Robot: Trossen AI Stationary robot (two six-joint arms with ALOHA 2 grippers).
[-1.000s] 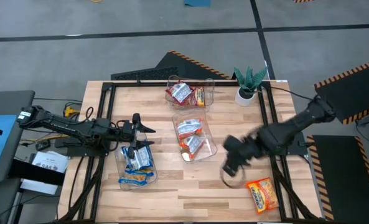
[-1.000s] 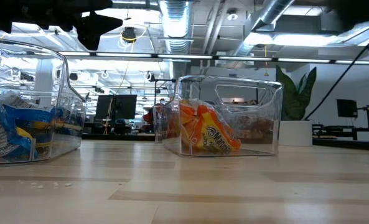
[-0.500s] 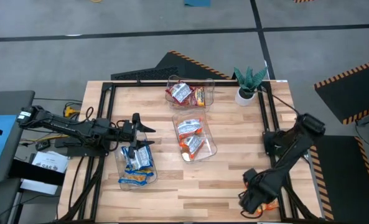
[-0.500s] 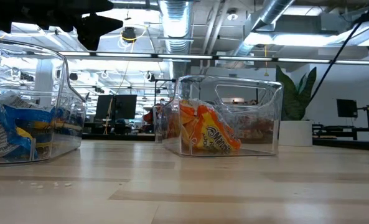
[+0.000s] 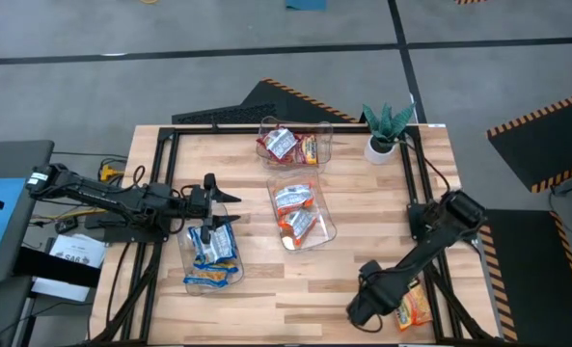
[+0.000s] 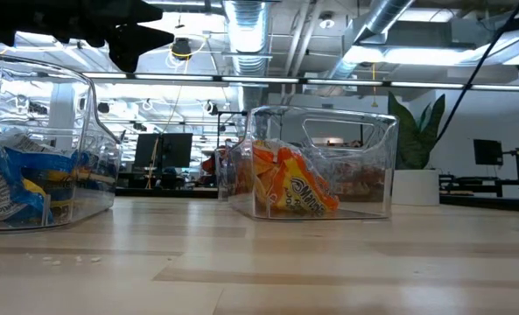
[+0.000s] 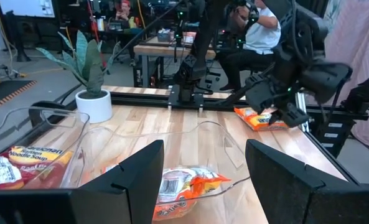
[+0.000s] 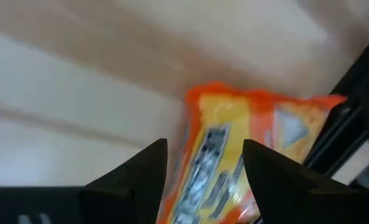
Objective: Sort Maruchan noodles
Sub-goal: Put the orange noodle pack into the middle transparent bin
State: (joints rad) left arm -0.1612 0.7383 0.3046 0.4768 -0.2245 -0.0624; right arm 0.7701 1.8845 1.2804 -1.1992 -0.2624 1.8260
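Jaws wide on both arms, the right gripper (image 5: 363, 306) hanging over the last loose orange packet (image 5: 416, 305).

From above: that packet lies at the counter (image 5: 363, 207) corner far from the plant (image 5: 383, 129), half under the arm; the left gripper (image 5: 211, 202) waits over the blue-packet bin (image 5: 211, 258). Three bins already hold packets, so I'd say nearly done. Low view: only bins, no loose packet. Left wrist: spread fingers, packet beyond the orange bin (image 7: 172, 155). Right wrist: packet between open fingers, blurry, not gripped.
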